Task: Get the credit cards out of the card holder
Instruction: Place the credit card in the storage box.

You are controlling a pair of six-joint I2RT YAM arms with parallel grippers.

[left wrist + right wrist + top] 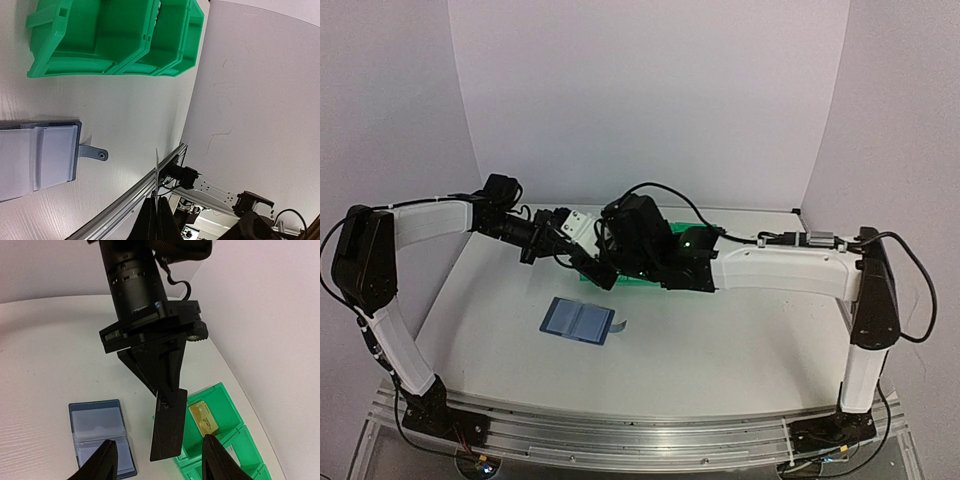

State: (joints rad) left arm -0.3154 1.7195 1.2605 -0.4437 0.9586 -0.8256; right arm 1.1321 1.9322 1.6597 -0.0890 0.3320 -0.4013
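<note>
The left tool [167,394] is shut tight on the top edge of a black card [169,432], which hangs tilted above the desk [720,340]. The right tool [160,460] faces it with fingers wide apart and nothing in them. The holder [578,320] lies open and flat at 8 o'clock from the green bins [225,405], one of which contains a gold card [202,420].

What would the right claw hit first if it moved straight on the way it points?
Probably the black card, pinched by the left gripper and hanging just ahead of the open right gripper; depth is unclear.
</note>
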